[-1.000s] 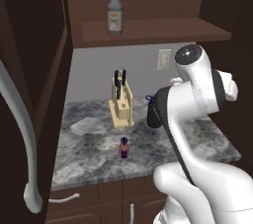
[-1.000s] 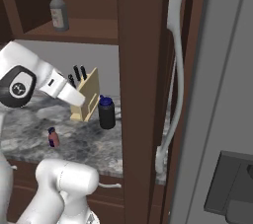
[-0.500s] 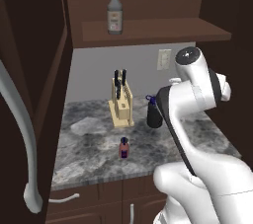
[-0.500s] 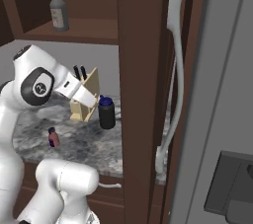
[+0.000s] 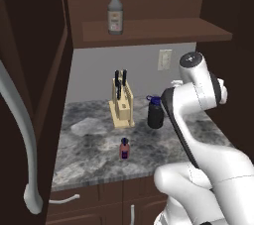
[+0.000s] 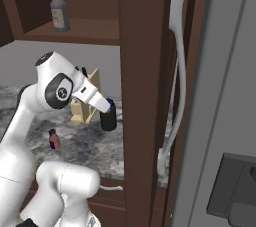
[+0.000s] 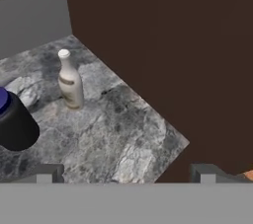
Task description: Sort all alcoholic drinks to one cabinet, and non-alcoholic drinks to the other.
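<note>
Tool (image 7: 123, 173) spread and empty above the surface (image 7: 123, 134); white bottle (image 7: 70, 80) stands upright beside the black bottle (image 7: 15, 124), so I'd come in low, centre its body between the fingers, avoid clipping the black one.

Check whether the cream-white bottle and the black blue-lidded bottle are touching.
Apart. The hand view shows bare counter between the cream-white bottle and the black blue-lidded bottle.
</note>
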Controlling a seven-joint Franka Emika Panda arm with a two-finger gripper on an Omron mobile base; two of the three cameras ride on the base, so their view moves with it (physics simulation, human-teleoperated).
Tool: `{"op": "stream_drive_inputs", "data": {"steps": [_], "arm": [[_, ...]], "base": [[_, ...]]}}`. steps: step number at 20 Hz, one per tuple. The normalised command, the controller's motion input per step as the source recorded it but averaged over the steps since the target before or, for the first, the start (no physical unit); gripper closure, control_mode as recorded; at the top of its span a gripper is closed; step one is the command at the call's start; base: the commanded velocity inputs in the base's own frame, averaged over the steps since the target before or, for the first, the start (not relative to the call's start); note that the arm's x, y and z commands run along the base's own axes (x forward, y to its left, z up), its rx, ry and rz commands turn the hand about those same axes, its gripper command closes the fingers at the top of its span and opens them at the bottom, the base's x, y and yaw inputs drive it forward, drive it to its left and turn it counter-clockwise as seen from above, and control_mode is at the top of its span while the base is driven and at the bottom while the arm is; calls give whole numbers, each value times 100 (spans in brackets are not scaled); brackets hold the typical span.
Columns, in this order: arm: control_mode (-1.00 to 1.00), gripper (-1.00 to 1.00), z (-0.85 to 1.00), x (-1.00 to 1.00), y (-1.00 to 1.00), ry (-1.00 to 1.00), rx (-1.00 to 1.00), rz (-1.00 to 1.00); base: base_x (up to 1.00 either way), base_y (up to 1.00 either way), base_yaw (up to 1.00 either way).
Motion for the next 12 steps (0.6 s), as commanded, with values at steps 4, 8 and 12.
{"op": "stream_drive_inputs", "data": {"steps": [4,8,12], "arm": [[-100,-100,-24,29,-18,0,4,3],[-100,-100,-26,32,-9,0,2,7],[-100,-100,-22,31,-14,0,1,12]], "base": [[0,0,0],[0,0,0],[0,0,0]]}}
